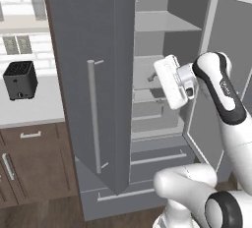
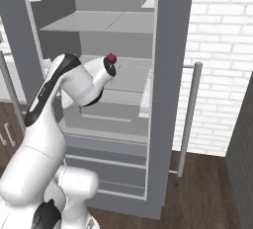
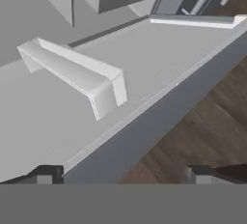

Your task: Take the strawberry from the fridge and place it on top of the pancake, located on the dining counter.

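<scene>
Currently the spread, empty gripper (image 3: 120, 175) may clip the fridge (image 1: 93, 35) door edge directly ahead while reaching inward.

the open fridge (image 1: 98, 74) is being looked at from behind the arm (image 1: 221, 94) by both base cameras, forward and slightly down, at close range. in the left base view it is being seen from the left, past its left door; in the right base view from the right, past the right door (image 2: 170, 75). the inner shelves (image 2: 99, 23) are being shared by both. in the hand view, a door's inner face and its bin (image 3: 77, 73) are being viewed very closely, tilted, with wood floor (image 3: 202, 121) beyond.
</scene>
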Controlling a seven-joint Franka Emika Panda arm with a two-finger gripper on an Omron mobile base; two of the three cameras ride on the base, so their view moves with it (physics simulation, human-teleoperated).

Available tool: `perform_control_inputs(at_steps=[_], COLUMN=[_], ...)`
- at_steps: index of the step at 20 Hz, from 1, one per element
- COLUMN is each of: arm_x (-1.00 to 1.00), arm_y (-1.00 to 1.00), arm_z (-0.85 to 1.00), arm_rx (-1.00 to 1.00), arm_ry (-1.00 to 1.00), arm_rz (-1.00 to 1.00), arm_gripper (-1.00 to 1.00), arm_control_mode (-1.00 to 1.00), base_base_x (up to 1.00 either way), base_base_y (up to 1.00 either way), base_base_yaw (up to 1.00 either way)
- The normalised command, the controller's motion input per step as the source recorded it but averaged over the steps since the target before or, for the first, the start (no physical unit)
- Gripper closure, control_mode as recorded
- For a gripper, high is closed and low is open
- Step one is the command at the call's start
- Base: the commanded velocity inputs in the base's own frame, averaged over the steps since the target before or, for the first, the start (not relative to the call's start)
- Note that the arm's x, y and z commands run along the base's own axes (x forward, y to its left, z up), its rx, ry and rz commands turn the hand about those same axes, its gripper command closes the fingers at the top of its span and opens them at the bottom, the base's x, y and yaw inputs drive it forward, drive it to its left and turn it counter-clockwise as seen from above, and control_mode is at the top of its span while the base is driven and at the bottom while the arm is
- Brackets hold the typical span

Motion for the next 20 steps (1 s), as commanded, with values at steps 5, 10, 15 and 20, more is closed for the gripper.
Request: perform_control_inputs(at_steps=[5,10,15,20], arm_x=[0.49,0.04,-0.04,-0.17], arm_y=[0.60,0.34,0.35,0.65], arm_z=[-0.25,-0.12,-0.10,-0.08], arm_rx=[0.00,0.00,0.00,0.00], arm_ry=[-0.13,-0.05,0.00,0.00], arm_rz=[-0.06,0.00,0.01,0.03], arm_gripper=[-1.00,-1.00,-1.00,-1.00], arm_control_mode=[-1.00,-1.00,-1.00,-1.00], base_base_x=[0.00,0.00,0.00,0.00], base_base_y=[0.00,0.00,0.00,0.00], base_base_yaw=[0.00,0.00,0.00,0.00])
